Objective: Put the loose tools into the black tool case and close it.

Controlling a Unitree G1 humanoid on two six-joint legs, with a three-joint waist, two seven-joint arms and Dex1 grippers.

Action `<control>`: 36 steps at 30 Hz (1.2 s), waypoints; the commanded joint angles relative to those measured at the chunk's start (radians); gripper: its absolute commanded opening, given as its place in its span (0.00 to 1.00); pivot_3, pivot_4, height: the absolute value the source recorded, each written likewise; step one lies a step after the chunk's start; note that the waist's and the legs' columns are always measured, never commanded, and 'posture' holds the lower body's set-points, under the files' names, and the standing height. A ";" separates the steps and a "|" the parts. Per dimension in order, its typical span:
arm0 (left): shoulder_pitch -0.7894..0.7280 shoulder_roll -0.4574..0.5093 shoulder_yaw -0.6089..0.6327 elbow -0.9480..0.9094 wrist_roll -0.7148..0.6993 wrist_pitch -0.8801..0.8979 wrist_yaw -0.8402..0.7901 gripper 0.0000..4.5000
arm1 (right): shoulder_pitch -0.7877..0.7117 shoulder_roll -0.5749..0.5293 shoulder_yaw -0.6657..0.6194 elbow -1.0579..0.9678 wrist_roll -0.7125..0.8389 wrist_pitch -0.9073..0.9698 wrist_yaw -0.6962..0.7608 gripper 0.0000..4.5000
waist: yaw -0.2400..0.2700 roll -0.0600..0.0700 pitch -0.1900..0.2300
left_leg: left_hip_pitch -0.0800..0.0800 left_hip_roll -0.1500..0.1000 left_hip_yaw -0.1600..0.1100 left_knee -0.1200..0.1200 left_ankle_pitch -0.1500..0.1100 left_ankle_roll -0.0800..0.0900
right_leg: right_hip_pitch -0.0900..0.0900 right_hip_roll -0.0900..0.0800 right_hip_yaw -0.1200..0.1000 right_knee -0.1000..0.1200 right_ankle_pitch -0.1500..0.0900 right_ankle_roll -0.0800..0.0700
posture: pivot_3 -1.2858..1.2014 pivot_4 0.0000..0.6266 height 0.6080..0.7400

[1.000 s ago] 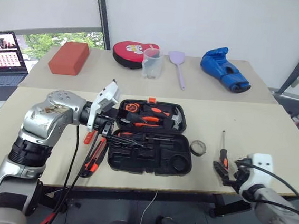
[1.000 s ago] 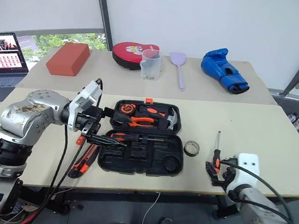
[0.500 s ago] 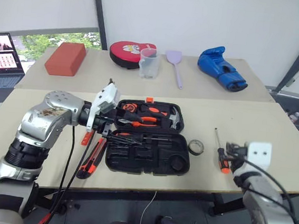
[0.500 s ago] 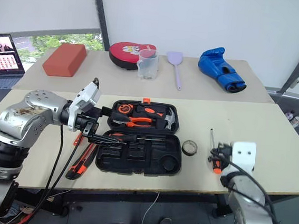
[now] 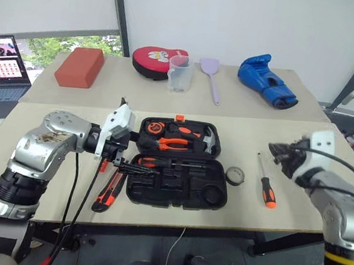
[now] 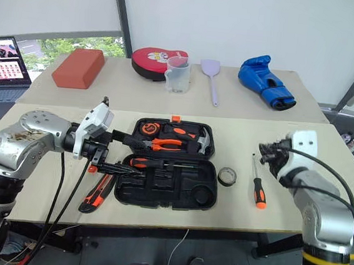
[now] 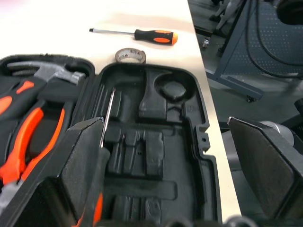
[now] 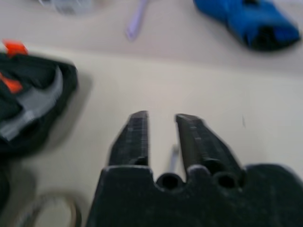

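The black tool case (image 5: 212, 186) lies open mid-table, with pliers (image 5: 176, 142) and a hammer (image 5: 211, 139) in its far half and one black-and-orange screwdriver (image 5: 155, 162) in its near half. My left gripper (image 5: 134, 155) hovers open at the case's left edge, its fingers (image 7: 85, 165) spread wide over the moulded slots. A second screwdriver (image 5: 266, 188) and the grey tape ring (image 5: 234, 175) lie on the table right of the case. My right gripper (image 5: 281, 155) hangs above that screwdriver, open by a narrow gap and holding nothing. The utility knife (image 5: 110, 192) lies left of the case.
On the far table stand a red brick-shaped block (image 5: 80, 67), a red pad (image 5: 156, 60), a clear measuring cup (image 5: 179, 73), a purple spatula (image 5: 212, 79) and a blue boxing glove (image 5: 266, 81). A laptop (image 5: 5, 59) sits at far left.
My right gripper rose from the front table edge beside the screwdriver and now hangs higher and farther in; the screwdriver stays on the table. The left gripper has hardly moved.
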 commanded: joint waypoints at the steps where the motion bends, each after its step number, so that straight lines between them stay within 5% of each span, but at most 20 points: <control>1: -0.013 -0.002 0.018 -0.031 -0.022 -0.009 0.006 1.00 | 0.105 0.069 -0.042 -0.182 0.012 0.074 -0.091 0.64 | -0.001 0.000 0.000 | 0.000 0.000 0.000 0.000 0.000 0.000 | 0.000 0.000 0.000 0.000 0.000 0.000 | 0.52 0.24 1.00; 6: -0.051 -0.037 -0.008 -0.021 -0.031 -0.010 -0.008 1.00 | 0.239 0.156 0.043 -0.244 -0.065 0.055 -0.170 0.99 | -0.002 0.000 0.000 | 0.001 0.000 0.001 0.001 0.000 -0.001 | 0.001 0.000 0.001 0.000 0.000 0.000 | 0.52 0.24 1.00; 10: -0.065 -0.049 -0.023 -0.018 -0.025 -0.017 -0.019 1.00 | 0.270 0.194 0.086 -0.213 -0.097 0.018 -0.184 0.99 | -0.007 0.000 0.000 | 0.005 0.000 0.002 0.001 0.001 -0.002 | 0.002 0.001 0.003 0.001 0.000 0.000 | 0.52 0.24 1.00; 21: -0.070 -0.064 -0.030 -0.042 -0.039 -0.014 -0.027 1.00 | 0.282 0.222 0.076 -0.169 -0.152 -0.186 -0.156 0.22 | -0.010 0.000 0.000 | 0.006 -0.001 0.002 0.000 0.001 -0.002 | 0.003 0.001 0.002 0.001 0.000 0.000 | 0.52 0.24 1.00; 27: -0.067 -0.057 -0.023 -0.038 -0.040 -0.015 -0.037 1.00 | 0.060 0.052 0.050 -0.103 0.038 -0.237 0.184 0.22 | -0.023 0.000 0.000 | 0.007 -0.001 0.004 0.001 0.001 -0.002 | 0.003 0.001 0.001 0.001 0.000 0.000 | 0.52 0.24 1.00; 32: -0.061 -0.002 -0.038 -0.027 -0.031 -0.014 -0.107 1.00 | -0.118 -0.143 0.278 0.055 -0.012 -0.375 0.564 0.22 | -0.028 0.000 0.000 | 0.008 0.002 0.003 0.000 0.001 -0.002 | 0.004 0.002 0.001 0.000 -0.001 -0.001 | 0.52 0.24 1.00; 36: -0.026 0.054 -0.036 -0.019 0.002 -0.057 -0.140 1.00 | -0.302 -0.184 0.502 0.244 -0.143 -0.569 0.808 0.22 | -0.028 0.000 0.000 | 0.007 0.002 0.003 -0.001 0.001 -0.001 | 0.004 0.001 0.001 0.000 -0.001 -0.001 | 0.52 0.24 1.00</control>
